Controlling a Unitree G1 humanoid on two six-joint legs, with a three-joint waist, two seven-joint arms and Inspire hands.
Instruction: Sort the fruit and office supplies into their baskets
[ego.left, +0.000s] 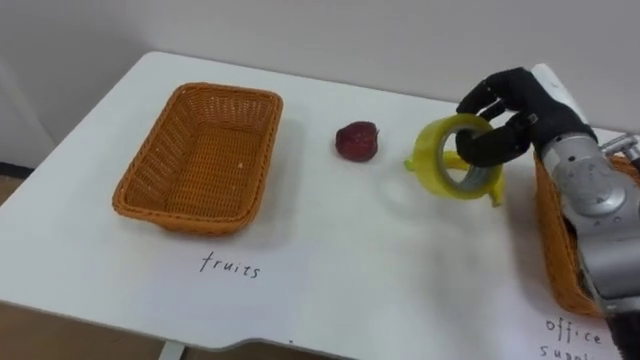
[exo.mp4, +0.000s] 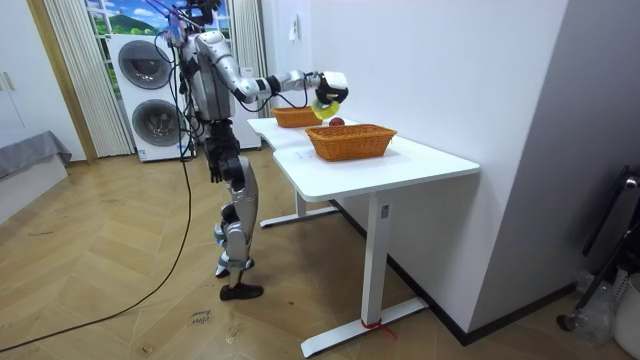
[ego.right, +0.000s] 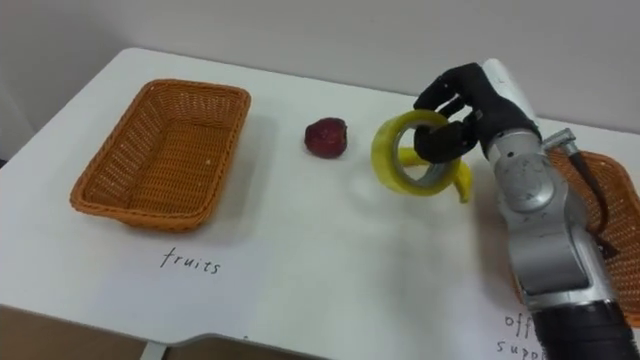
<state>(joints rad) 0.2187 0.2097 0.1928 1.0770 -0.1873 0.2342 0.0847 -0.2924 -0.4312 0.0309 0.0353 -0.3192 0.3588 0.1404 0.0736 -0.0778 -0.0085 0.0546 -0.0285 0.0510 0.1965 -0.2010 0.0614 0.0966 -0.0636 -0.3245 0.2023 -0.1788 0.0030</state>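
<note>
Up front, the dark fingers of the right hand are curled through and around the yellow tape roll. They grip it by its upper rim, so the ring hangs tilted from the hand, lifted clear of the table, with its shadow on the white surface beneath. The hand and roll sit over the table's right half, nearer the far edge than the near one. The silver forearm runs back from them toward the near right corner, passing over the right basket.

That wicker basket stands at the table's right edge, with handwriting on the surface in front of it. Just left of the roll, and apart from it, a red fruit lies on the table by the far edge. Further left stands the left basket, also wicker, close to the left edge, with another handwritten word before it toward the near edge.

In the room view the robot stands upright at the table's long side, its right arm stretched out over the baskets with the roll held up.
</note>
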